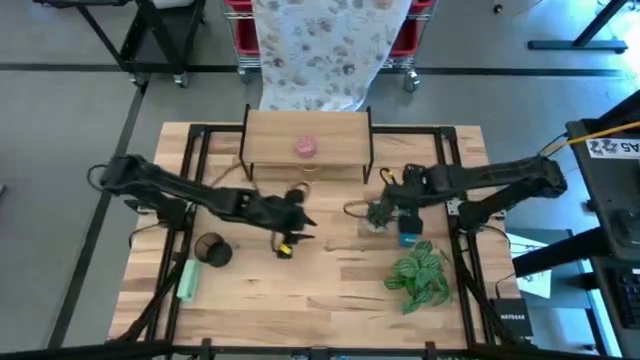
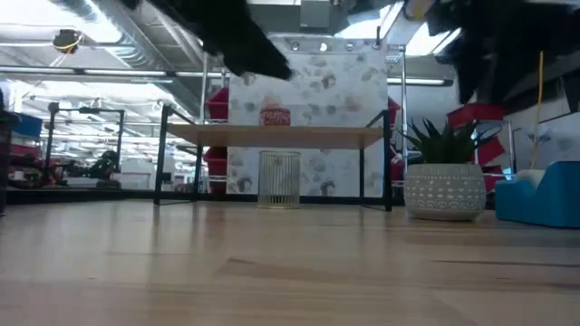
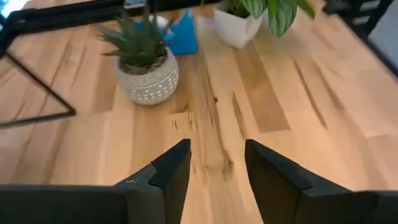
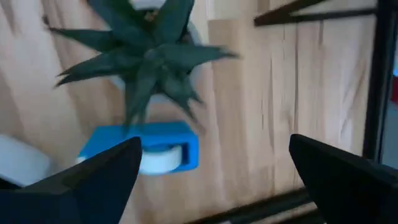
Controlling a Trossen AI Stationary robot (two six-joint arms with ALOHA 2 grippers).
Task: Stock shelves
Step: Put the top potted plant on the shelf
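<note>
High view: the shelves (image 1: 307, 135) stand at the far middle of my worktop (image 1: 330, 285), a light plank top on thin black legs. A pink jar (image 1: 306, 147) sits on the top plank; in the low view it shows a red band of print that I cannot read. Under the plank, on the lower level, the low view shows a pale wire-mesh cup (image 2: 279, 178).

My left jaws (image 1: 300, 222) hover over the worktop in front of the shelves, a little left of centre. The left wrist view shows the two dark fingers (image 3: 168, 171) standing a moderate gap apart with only bare wood between them; they hold nothing.

My right jaws (image 1: 382, 213) hang over a spiky succulent in a pale textured pot (image 3: 145, 68), which stands right of centre, near the shelves' right legs. In the right wrist view the fingers (image 4: 106, 171) are spread wide on either side of the plant, clasping nothing.

Just beside the succulent lies a blue tape dispenser (image 1: 409, 236) with a white roll. Nearer the front edge sits a leafy green plant (image 1: 421, 273) in a white pot. On the left side lie a black mesh cup (image 1: 212, 249) and a pale green tube (image 1: 187, 279).

I can make out "NETGEAR" on a dark box (image 1: 511, 320) at the right front corner.
</note>
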